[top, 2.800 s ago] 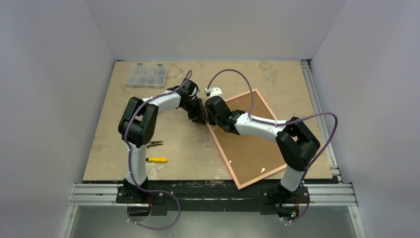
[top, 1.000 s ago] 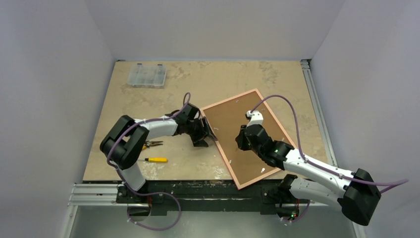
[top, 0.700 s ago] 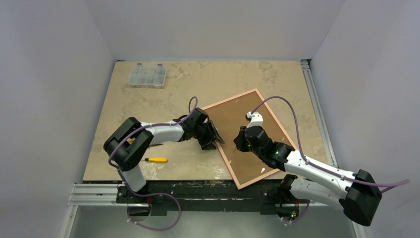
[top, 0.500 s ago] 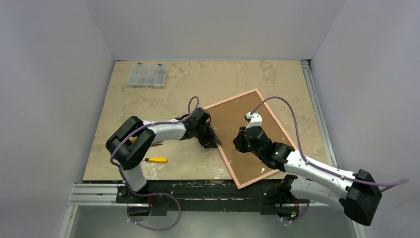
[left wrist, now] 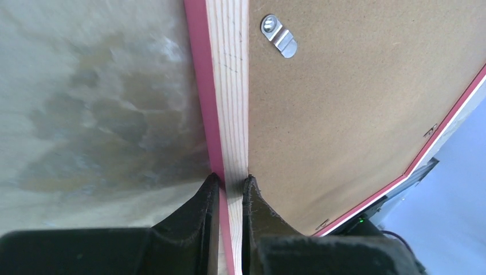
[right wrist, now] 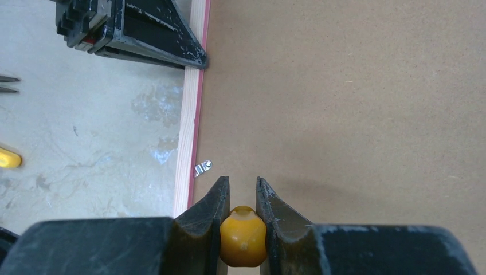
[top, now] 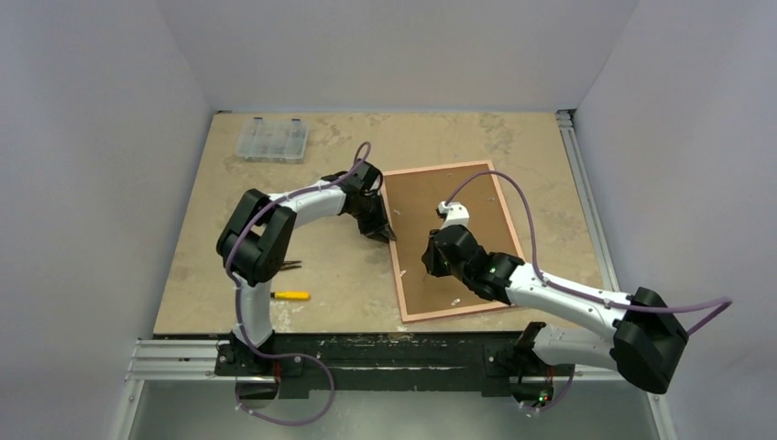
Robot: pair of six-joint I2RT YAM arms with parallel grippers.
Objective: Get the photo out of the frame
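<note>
The frame lies face down on the table, its pink edge and pale wood rail showing. Inside it sits the photo, only its brown board back visible; the print side is hidden. My left gripper is shut on the frame's left rail, one finger on each side of it. My right gripper hovers over the board near that rail, shut on a small yellow rounded object. A metal tab sits at the rail ahead of the right fingers.
A clear plastic organizer box stands at the back left. A yellow-handled tool and pliers lie left of the frame, near the left arm. Another metal tab is on the board by the rail.
My left gripper has closed on the frame's left rail. The frame has swung from tilted to nearly square with the table, and off the near edge. The right gripper shifted right and toward the near edge.
</note>
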